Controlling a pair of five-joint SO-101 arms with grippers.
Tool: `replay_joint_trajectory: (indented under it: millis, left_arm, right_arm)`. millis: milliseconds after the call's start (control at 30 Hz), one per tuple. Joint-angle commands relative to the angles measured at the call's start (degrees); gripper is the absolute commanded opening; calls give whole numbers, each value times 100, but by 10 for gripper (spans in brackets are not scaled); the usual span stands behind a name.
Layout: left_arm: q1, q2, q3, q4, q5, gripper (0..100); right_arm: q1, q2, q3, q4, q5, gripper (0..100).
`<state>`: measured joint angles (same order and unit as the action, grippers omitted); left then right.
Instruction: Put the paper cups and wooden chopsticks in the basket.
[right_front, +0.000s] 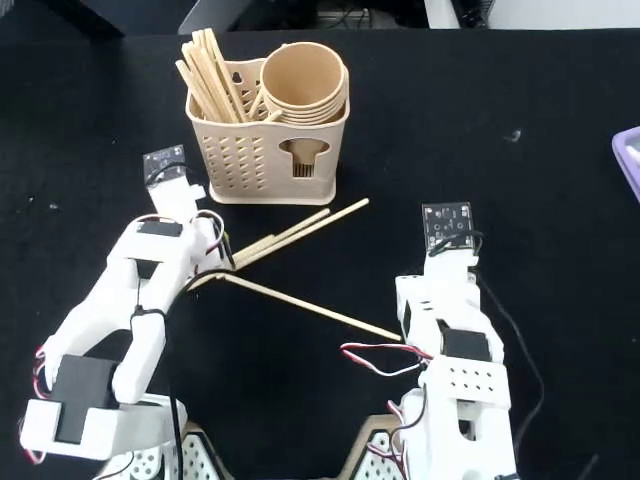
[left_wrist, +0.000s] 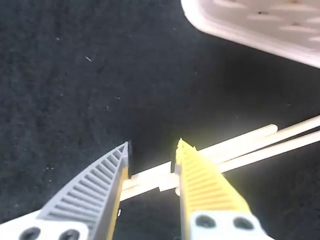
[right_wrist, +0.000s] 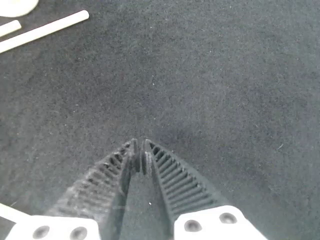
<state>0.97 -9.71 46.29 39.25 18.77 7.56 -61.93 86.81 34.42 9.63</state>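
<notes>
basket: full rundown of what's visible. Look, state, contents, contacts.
The basket is a cream, plastic-looking rectangular tub with rounded corners, rows of small holes in its walls and a keyhole-shaped cut-out in the front. It stands upright on the black table, toward the far side. Its left part holds wooden chopsticks that lean out; its right part holds a stack of paper cups. Just in front lie loose chopsticks; whether they touch its base is unclear.

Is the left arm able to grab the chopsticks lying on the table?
Probably yes: its open end effector sits astride the loose chopsticks, with nothing in the way.
</notes>
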Motion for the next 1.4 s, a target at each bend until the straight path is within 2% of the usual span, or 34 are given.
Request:
replay_joint_trajectory:
  millis: [0, 200, 733, 867, 1200, 1367]
  left_arm:
    - [295, -9, -48, -26, -229, 163]
    - [769, -35, 400, -26, -985, 159]
    - [919, -44, 479, -18, -1046, 159]
    - [1147, -132, 488, -18, -1363, 159]
    - [1446, -1952, 1446, -35, -1776, 163]
    - [848, -2796, 1569, -26, -1758, 164]
  right_arm:
    - [26, -136, -40, -149, -9, 21]
    - [26, -136, -31, -149, -9, 21]
    - [26, -145, -57, -149, -9, 21]
    - [26, -145, -57, -149, -9, 21]
    - [26, -145, -57, -149, -9, 21]
    - [26, -145, -57, -141, -9, 25]
